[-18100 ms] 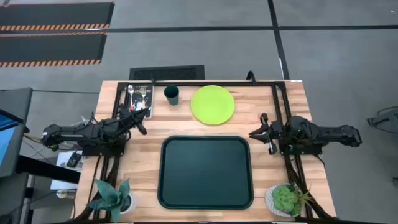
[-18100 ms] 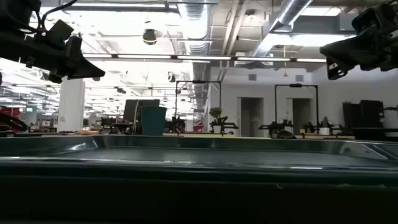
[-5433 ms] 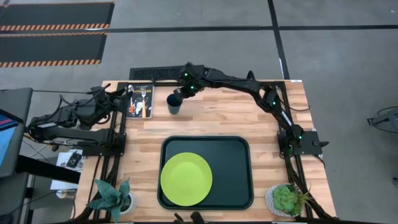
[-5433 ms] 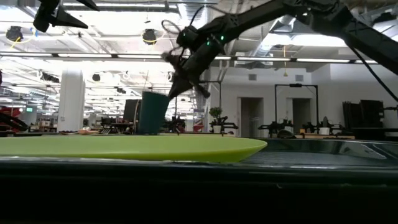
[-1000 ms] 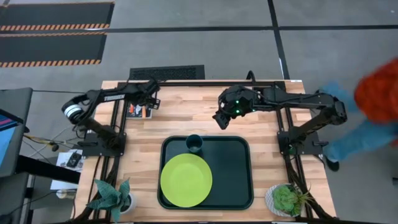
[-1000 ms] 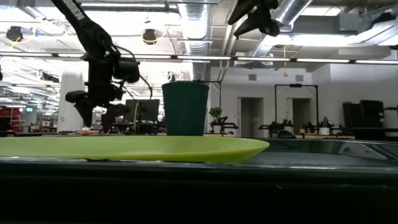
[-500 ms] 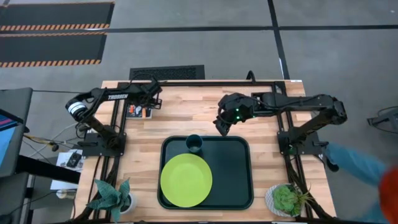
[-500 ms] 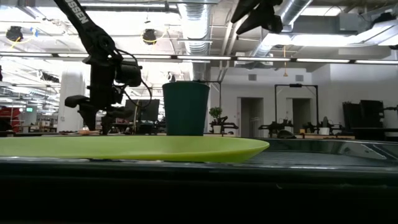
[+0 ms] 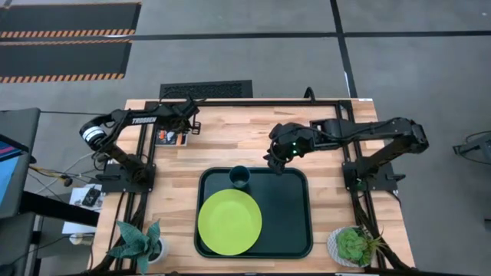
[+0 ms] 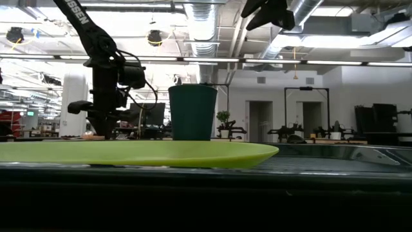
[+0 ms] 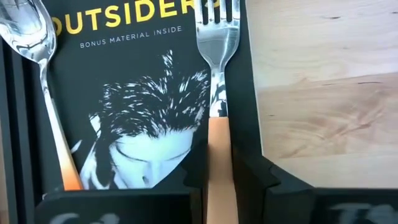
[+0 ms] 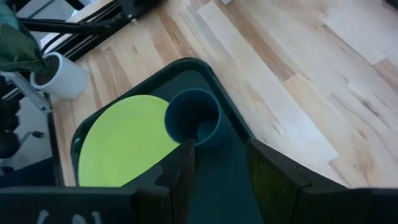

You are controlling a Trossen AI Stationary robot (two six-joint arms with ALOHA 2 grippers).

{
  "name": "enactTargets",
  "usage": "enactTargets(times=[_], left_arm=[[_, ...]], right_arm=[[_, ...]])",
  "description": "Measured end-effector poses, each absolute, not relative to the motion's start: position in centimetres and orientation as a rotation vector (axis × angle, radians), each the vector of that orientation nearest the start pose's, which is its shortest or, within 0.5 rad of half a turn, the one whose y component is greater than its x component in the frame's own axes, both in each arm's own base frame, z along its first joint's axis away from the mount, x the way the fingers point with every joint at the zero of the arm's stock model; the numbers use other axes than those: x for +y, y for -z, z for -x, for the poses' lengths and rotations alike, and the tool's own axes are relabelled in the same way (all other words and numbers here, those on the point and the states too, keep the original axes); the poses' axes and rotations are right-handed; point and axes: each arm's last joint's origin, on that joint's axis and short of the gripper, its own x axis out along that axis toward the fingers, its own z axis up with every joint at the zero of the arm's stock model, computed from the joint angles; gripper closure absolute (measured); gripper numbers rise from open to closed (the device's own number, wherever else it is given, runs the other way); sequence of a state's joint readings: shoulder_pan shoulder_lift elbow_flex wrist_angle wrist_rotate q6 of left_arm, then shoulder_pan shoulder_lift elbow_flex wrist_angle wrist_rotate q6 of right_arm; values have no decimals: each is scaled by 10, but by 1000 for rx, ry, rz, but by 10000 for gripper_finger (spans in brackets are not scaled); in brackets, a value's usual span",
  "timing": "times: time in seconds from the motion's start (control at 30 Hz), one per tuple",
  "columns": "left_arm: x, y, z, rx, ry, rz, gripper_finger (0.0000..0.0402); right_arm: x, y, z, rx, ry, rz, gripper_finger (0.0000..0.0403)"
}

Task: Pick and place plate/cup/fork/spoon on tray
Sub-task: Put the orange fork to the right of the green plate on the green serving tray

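The lime-green plate (image 9: 229,222) and the dark teal cup (image 9: 239,177) stand on the dark green tray (image 9: 288,215). The cup is at the tray's far edge, just beyond the plate. The fork (image 11: 217,37) and the spoon (image 11: 28,31) lie side by side on a black book (image 11: 137,124) at the table's far left. My left gripper (image 9: 184,129) is down over the book, shut on the fork. My right gripper (image 9: 270,157) is open and empty, raised over the table just beyond the tray's far edge, right of the cup. My left gripper pinches the fork's orange handle (image 11: 217,165) between its two fingers, which come from above, pointing down, and lie across the handle. The fork lies flat on the book, its tines pointing away from the fingers.
A potted plant (image 9: 138,241) stands at the near left corner and another (image 9: 353,245) at the near right corner. Bare wood lies between the book and the right arm. The tray's right half is bare.
My left gripper has gone down onto the book at the fork. My right gripper has drifted a little toward the tray's far edge. A person who passed on the right of the table has left the view.
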State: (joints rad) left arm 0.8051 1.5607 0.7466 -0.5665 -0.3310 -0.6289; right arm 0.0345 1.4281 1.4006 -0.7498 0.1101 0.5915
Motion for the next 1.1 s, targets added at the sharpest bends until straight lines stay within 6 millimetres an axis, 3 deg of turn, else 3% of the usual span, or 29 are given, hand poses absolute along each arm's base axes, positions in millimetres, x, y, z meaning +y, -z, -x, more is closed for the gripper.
enactTargets(times=[0.2,0.53,0.87,1.1], left_arm=[[180,-153,-162,1001,-1372,797,370],[165,-203,-166,707,-1271,743,367],[121,-264,-176,352,-962,667,364],[85,-290,-187,198,-785,573,370]], right_arm=[[4,-350,-298,716,336,-496,233],[-8,-355,-300,598,520,-437,233],[-51,-358,-316,285,567,-504,233],[-77,-337,-353,161,408,-566,233]])
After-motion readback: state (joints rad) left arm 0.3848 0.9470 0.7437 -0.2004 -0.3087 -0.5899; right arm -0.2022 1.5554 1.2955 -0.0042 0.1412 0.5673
